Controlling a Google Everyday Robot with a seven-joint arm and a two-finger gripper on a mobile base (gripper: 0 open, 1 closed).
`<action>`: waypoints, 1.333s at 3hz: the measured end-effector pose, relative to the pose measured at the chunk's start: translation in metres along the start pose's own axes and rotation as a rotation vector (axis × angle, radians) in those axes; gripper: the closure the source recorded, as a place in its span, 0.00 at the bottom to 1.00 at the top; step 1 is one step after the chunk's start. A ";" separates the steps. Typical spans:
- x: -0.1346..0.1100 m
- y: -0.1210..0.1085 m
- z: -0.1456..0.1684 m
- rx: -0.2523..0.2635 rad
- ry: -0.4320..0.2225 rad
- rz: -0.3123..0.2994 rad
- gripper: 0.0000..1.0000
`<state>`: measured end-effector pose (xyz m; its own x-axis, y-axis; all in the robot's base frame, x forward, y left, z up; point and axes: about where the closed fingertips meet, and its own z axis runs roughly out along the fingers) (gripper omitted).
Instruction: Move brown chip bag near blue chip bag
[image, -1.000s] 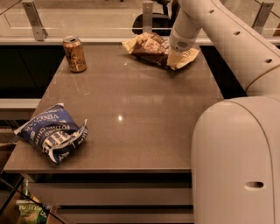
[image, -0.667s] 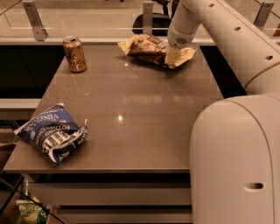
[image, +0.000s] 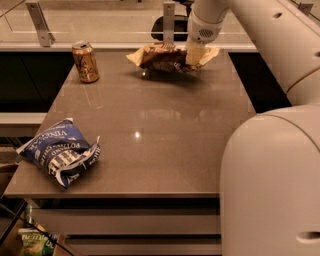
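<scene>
The brown chip bag (image: 162, 56), dark brown with cream-yellow ends, hangs just above the far edge of the table, with its shadow beneath it. My gripper (image: 194, 56) comes down from the arm at the top right and is shut on the bag's right end. The blue chip bag (image: 60, 152), wrinkled with white lettering, lies at the table's near left corner, far from the brown bag.
A brown-gold drink can (image: 85, 62) stands at the far left of the grey table (image: 165, 130). My white body (image: 272, 185) fills the near right. A glass rail with metal posts (image: 41, 22) runs behind the table. A green packet (image: 35, 243) lies on the floor at lower left.
The brown chip bag has risen off the table in my gripper and shifted slightly left. The blue bag and the can have not moved.
</scene>
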<state>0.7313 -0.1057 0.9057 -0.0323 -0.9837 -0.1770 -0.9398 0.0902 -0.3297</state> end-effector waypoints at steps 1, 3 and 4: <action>-0.005 0.011 -0.030 0.023 0.007 -0.015 1.00; -0.009 0.051 -0.084 0.057 0.033 0.001 1.00; -0.014 0.074 -0.106 0.074 0.043 0.013 1.00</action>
<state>0.6257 -0.1015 0.9821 -0.0604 -0.9880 -0.1422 -0.9116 0.1127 -0.3953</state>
